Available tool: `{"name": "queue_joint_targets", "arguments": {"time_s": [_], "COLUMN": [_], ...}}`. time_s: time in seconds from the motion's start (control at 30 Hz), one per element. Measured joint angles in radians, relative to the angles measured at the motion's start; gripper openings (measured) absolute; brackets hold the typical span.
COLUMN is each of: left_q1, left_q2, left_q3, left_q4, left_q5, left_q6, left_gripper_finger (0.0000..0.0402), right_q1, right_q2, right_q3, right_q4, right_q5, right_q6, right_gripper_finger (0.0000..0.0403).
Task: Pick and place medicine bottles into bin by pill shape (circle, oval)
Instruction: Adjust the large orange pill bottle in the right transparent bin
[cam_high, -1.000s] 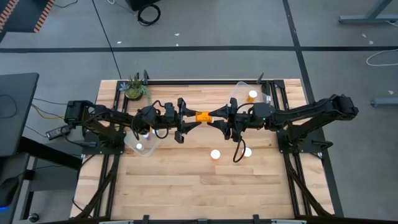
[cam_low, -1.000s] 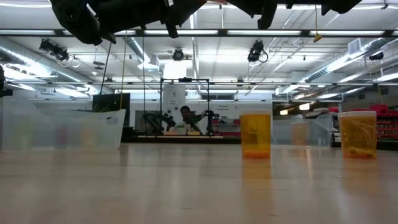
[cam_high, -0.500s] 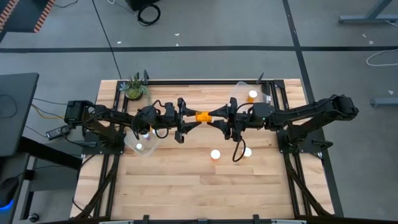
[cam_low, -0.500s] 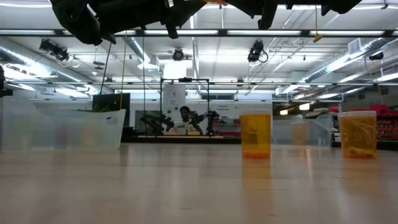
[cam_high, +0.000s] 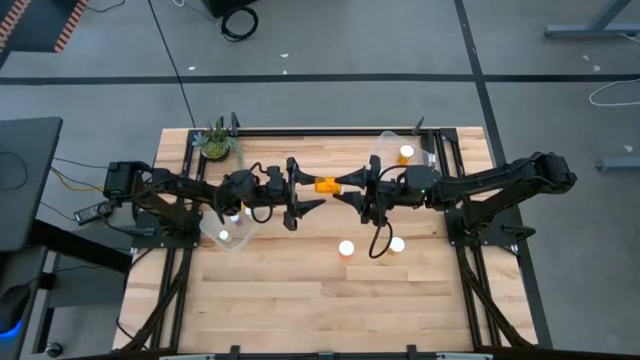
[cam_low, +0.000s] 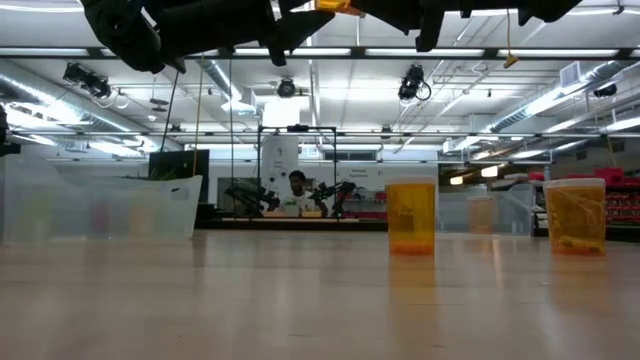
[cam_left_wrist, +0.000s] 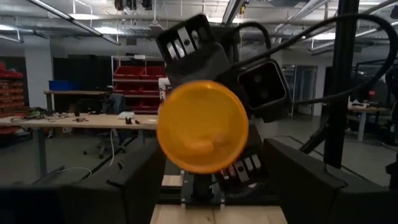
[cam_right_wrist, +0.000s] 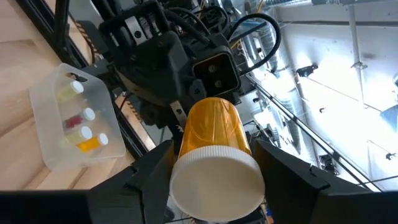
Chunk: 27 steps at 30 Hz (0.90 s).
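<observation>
At the table's left side sits a clear bin (cam_high: 232, 232) holding several medicine bottles (cam_right_wrist: 84, 127), their white caps showing through its open top. A small potted plant (cam_high: 216, 143) stands near the far-left corner. The left gripper (cam_high: 308, 186) hangs above mid-table with its fingers spread apart, standing off the amber bottle (cam_high: 326, 185) on either side. That bottle lies sideways in the air between the two arms, its round base (cam_left_wrist: 202, 126) facing the left wrist. The right gripper (cam_high: 347, 184) pinches it at the white cap (cam_right_wrist: 215, 181) end. Nearer the front edge, two capped bottles (cam_high: 346, 248) stand upright on the wood, close together; from table height they show as amber cylinders (cam_low: 411, 215). Toward the far right sits a second clear bin (cam_high: 385, 143) with one bottle (cam_high: 405, 152) inside
</observation>
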Motion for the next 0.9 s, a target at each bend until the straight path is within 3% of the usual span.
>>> {"name": "queue_joint_targets", "arguments": {"time_s": [0.23, 0.43, 0.7, 0.9], "left_q1": [0.014, 0.034, 0.055, 0.055], "left_q2": [0.000, 0.000, 0.000, 0.000], "left_q3": [0.000, -0.001, -0.001, -0.001], "left_q4": [-0.064, -0.205, -0.434, -0.529], "left_q5": [0.004, 0.001, -0.001, -0.002], "left_q6": [0.000, 0.000, -0.003, -0.039], "left_gripper_finger": [0.0297, 0.0299, 0.0294, 0.0293], "right_q1": [0.000, -0.001, -0.046, -0.147], "right_q2": [-0.003, -0.009, -0.010, -0.010], "right_q3": [0.000, 0.000, 0.000, 0.000], "right_q4": [0.002, -0.013, -0.200, -0.333], "right_q5": [0.025, 0.140, 0.302, 0.348], "right_q6": [-0.001, 0.019, 0.133, 0.270], "right_gripper_finger": [0.0222, 0.0224, 0.0225, 0.0224]}}
